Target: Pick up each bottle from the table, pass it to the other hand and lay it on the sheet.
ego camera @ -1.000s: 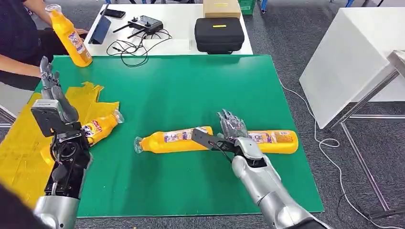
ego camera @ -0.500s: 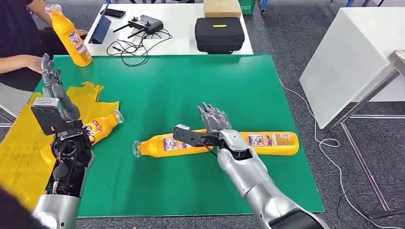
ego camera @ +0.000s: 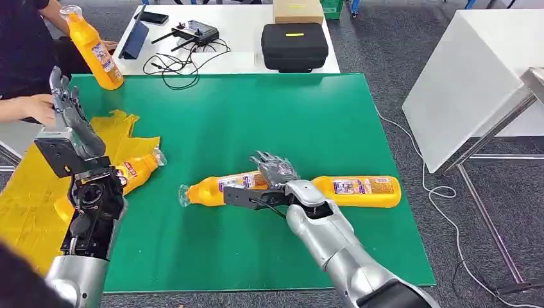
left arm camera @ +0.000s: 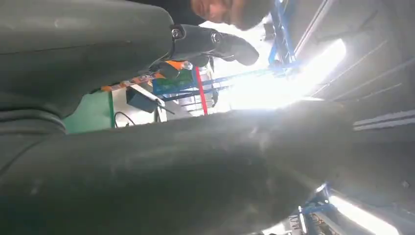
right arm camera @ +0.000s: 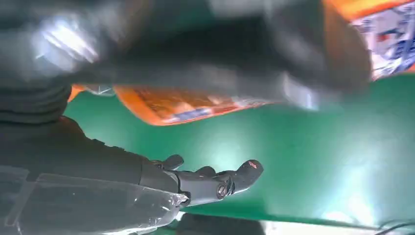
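Two orange bottles lie end to end on the green table (ego camera: 256,109): the middle bottle (ego camera: 212,190) with its clear cap to the left, and the right bottle (ego camera: 362,190). My right hand (ego camera: 274,171) is down at the middle bottle's thick end, fingers spread and holding nothing. In the right wrist view that bottle (right arm camera: 195,105) lies close to the fingers (right arm camera: 215,183). A third bottle (ego camera: 131,172) lies on the yellow sheet (ego camera: 25,186) at the left. My left hand (ego camera: 67,112) is raised over the sheet, fingers pointing forward and somewhat up, and empty.
A fourth orange bottle (ego camera: 96,48) stands upright at the table's far left corner. A person's hand (ego camera: 35,106) reaches in at the left edge. Behind, a white table holds a black case (ego camera: 294,46), cables and a controller (ego camera: 195,31). A white board (ego camera: 468,77) stands to the right.
My right hand has moved left, from the right bottle to the middle bottle's thick end. The person's hand has shifted slightly at the left. My left hand barely shifted.
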`<state>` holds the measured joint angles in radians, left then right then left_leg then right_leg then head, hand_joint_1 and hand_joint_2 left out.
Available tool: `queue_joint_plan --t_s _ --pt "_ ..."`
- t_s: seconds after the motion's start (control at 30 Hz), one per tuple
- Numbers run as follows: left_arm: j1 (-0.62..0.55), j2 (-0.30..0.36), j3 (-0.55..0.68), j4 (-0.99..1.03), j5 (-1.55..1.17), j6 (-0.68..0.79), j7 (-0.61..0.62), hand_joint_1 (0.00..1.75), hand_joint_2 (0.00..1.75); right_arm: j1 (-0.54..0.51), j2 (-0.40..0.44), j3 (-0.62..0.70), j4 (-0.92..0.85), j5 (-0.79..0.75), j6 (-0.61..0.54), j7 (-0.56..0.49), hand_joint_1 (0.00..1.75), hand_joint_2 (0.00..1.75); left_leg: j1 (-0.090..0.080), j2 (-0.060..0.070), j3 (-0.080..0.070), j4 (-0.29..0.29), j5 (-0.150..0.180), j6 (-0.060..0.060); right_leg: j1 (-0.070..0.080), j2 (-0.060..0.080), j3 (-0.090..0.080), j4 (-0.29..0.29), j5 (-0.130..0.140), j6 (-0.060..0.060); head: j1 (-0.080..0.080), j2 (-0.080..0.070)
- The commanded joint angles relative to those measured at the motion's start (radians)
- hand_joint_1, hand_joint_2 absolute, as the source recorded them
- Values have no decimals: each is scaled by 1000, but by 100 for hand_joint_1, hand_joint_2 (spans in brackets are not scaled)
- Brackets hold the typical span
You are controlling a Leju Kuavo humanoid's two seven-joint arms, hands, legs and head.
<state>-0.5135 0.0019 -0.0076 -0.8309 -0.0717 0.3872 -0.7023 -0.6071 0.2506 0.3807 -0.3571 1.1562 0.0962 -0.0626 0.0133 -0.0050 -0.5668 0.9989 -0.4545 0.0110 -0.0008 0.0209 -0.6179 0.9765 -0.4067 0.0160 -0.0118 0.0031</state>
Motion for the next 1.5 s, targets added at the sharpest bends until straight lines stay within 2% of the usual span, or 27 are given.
queue_joint_plan --t_s 0.03,0.43,0.77,0.8,0.93,1.03,1.07,1.3,1.37,1.43,1.5 --pt "-57 6 -33 73 17 3 4 0 0 -62 3 89 88 -7 56 1 0 175 0 -1 2 0 -1 0 0 -2 2 0 -1 0 0 0" --pt "-58 8 -37 72 29 5 4 0 0 -63 0 104 97 -6 74 11 0 175 0 -1 2 0 -1 0 0 -2 2 0 -1 0 0 0" --pt "-15 13 -60 -12 78 24 4 0 0 -31 -34 194 151 57 135 123 0 175 0 -2 5 -1 -1 0 1 -4 6 -1 -2 1 0 0" --pt "-5 17 -57 -26 88 23 4 0 0 -22 -45 200 150 61 141 120 173 175 0 -2 7 -2 -2 1 0 -5 7 -1 -3 1 0 0" --pt "30 29 -41 -65 107 21 4 0 0 -10 -69 202 152 60 147 114 175 175 0 -1 4 -2 -1 0 0 -2 5 -2 -1 1 0 0" --pt "41 34 -33 -73 115 13 4 0 0 -17 -72 205 152 62 159 113 175 175 0 -2 8 -3 -1 0 0 -4 9 -3 -2 1 0 0" --pt "40 35 -32 -74 117 9 4 0 0 -19 -73 208 151 64 163 115 175 175 0 -2 5 -2 0 0 0 -3 5 -2 -1 0 0 0" --pt "6 33 -29 -51 119 -5 4 0 0 -18 -88 208 153 59 179 128 175 175 0 -4 12 -3 -1 0 1 -7 13 -3 -2 1 0 0" --pt "3 32 -27 -48 120 -6 4 0 0 -19 -89 203 151 55 171 130 175 175 0 -3 8 -1 0 0 0 -5 9 -2 -1 1 0 0" --pt "-3 26 -27 -28 119 -3 4 0 0 -24 -88 178 142 30 132 141 175 175 0 -4 11 -2 -1 0 1 -7 12 -3 -2 1 0 0" --pt "-50 43 -31 106 149 -72 5 0 0 -55 -83 138 142 -13 63 136 175 175 0 -3 8 -1 0 0 0 -4 9 -2 -1 0 0 0"
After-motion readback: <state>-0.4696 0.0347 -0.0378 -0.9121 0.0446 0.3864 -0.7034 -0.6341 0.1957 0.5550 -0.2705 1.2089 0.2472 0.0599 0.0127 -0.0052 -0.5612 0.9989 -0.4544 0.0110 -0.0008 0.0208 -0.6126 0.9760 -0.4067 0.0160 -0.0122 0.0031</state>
